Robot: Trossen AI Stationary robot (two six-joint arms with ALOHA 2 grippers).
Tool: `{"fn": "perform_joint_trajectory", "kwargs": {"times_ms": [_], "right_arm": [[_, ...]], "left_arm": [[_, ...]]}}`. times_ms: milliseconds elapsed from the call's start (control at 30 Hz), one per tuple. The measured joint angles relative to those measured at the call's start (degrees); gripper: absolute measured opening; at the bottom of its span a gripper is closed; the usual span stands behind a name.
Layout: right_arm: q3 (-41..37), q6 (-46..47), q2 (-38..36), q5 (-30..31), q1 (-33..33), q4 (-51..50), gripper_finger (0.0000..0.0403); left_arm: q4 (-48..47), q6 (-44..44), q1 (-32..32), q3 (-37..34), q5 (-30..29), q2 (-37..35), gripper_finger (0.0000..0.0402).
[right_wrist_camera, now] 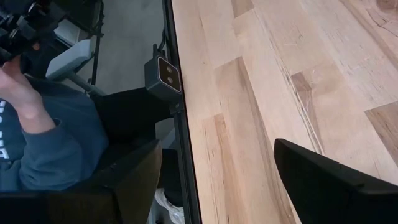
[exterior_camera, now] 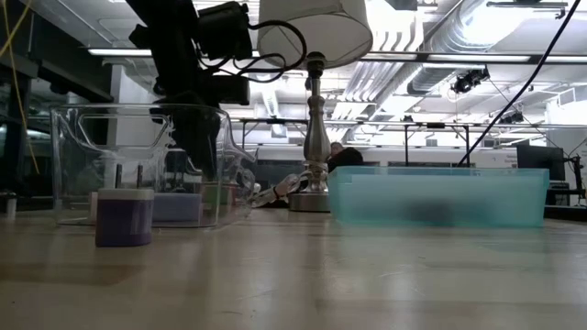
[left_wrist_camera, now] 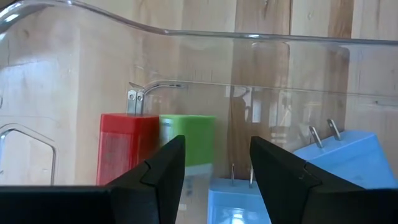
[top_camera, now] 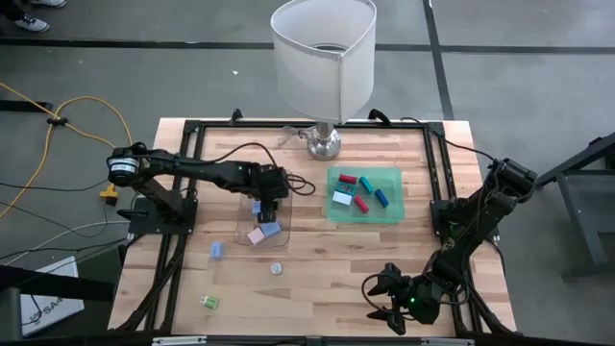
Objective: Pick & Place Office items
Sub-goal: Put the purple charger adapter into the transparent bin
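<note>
The office items are small coloured pieces. Red, teal and blue ones lie in the green tray [top_camera: 365, 195]. Pale blue and pink ones lie in the clear tray [top_camera: 261, 223]. My left gripper [top_camera: 270, 203] hangs open above the clear tray, fingers pointing down into it. Its wrist view shows a red block [left_wrist_camera: 127, 146], a green block [left_wrist_camera: 189, 140] and pale blue pieces [left_wrist_camera: 348, 155] on the tray floor beyond my left gripper [left_wrist_camera: 214, 168], with nothing between the fingers. My right gripper [top_camera: 389, 298] waits open near the table's near right corner. Three loose pieces rest on the table: pale blue [top_camera: 217, 250], grey [top_camera: 276, 269], green [top_camera: 209, 302].
A lamp with a white shade [top_camera: 322, 53] stands on its silver base [top_camera: 324, 144] at the far edge, between the trays. In the low view a purple block [exterior_camera: 124, 215] sits in front of the clear tray [exterior_camera: 92, 165]. A person's sleeve [right_wrist_camera: 50, 143] shows beyond the table's edge.
</note>
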Motion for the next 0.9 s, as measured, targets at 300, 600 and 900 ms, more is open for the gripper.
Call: {"fn": "perform_joint_trajectory", "kwargs": {"times_ms": [300, 600, 900], "right_arm": [[0.0, 0.0, 0.0, 0.0, 0.0, 0.0, 0.0298], [0.0, 0.0, 0.0, 0.0, 0.0, 0.0, 0.0298], [0.0, 0.0, 0.0, 0.0, 0.0, 0.0, 0.0298]], "left_arm": [[0.0, 0.0, 0.0, 0.0, 0.0, 0.0, 0.0173], [0.0, 0.0, 0.0, 0.0, 0.1, 0.0, 0.0173], [0.2, 0.5, 0.0, 0.0, 0.1, -1.8, 0.0173]]}}
